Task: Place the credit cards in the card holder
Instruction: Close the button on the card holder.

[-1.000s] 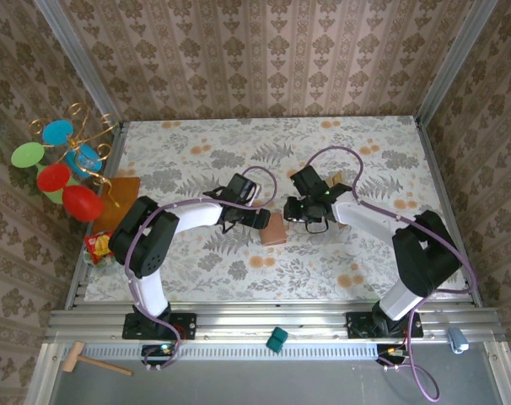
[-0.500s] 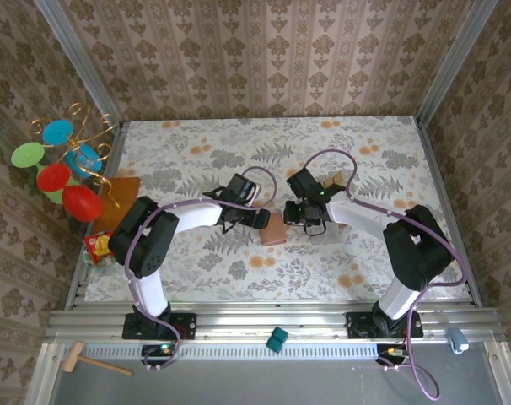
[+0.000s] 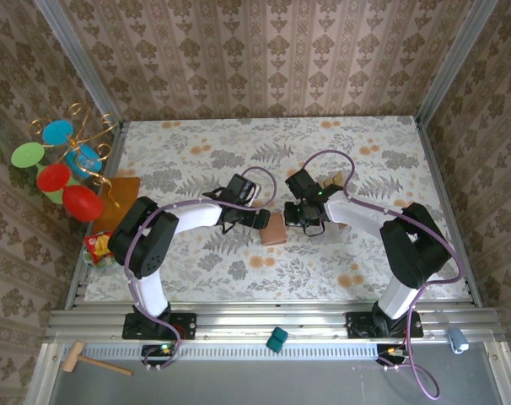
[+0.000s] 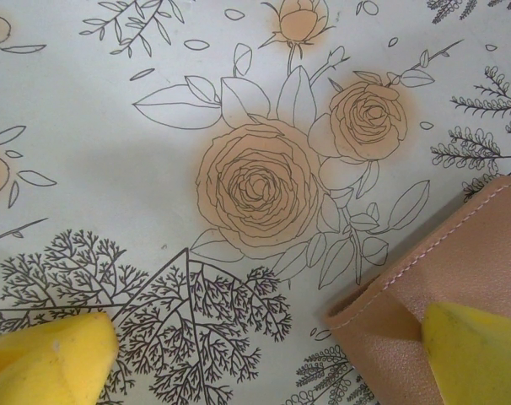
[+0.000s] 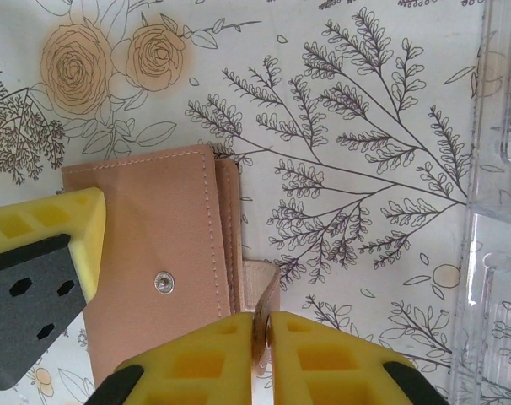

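You're getting bright, even, diffuse light. Soft shadow greying table (image 4: 87, 160) in left wrist view. Clear tray (image 5: 502, 126) catching faint glare. Nearest foreground blurring slightly.

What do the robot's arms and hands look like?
The left arm and right arm are white with chunky black joints and looping purple cables. The left hand and right hand have blocky yellow fingers.

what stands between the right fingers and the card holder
Nothing visible does. The right gripper sits at the edge of the card holder, its fingers pinched on a thin tan strip there; card or flap, I cannot tell.
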### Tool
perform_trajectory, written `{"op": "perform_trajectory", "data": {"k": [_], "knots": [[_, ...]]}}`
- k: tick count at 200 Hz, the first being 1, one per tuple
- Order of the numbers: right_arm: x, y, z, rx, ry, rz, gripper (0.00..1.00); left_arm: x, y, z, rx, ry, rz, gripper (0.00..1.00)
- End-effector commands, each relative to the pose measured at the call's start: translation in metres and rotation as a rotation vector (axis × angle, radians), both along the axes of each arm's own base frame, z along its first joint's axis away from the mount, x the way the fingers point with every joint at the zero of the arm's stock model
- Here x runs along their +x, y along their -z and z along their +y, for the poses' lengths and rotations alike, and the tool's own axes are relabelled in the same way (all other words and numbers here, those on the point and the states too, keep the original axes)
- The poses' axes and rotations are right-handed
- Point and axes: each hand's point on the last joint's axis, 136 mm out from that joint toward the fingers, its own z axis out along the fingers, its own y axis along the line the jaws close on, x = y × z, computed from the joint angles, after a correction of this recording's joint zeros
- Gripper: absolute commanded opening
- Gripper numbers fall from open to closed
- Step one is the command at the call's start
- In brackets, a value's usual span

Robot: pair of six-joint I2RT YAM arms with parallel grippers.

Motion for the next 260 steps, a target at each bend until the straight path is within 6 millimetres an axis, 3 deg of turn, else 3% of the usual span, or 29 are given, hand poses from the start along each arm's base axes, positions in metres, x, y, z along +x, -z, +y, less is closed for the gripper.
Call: {"op": "perform_trajectory", "data": {"k": [1,164,183,202,260], "knots": [[0.006,-0.007,0.002,-0.008,0.0,-0.022,0.15,-0.029,0.043,0.024,0.09,-0.018,0.142,0.96],[0.008,-0.014,0.003,0.002,0.003,-0.038,0.15,-0.03,0.043,0.024,0.09,-0.021,0.144,0.95],[0.009,-0.015,0.004,0.003,0.003,-0.039,0.12,-0.03,0.043,0.024,0.09,-0.019,0.145,0.95],[0.01,-0.016,0.005,0.008,0.002,-0.042,0.0,-0.029,0.043,0.024,0.089,-0.019,0.144,0.95],[0.01,-0.015,0.024,0.106,-0.017,-0.025,0.0,-0.03,0.043,0.023,0.089,-0.017,0.148,0.95]]}}
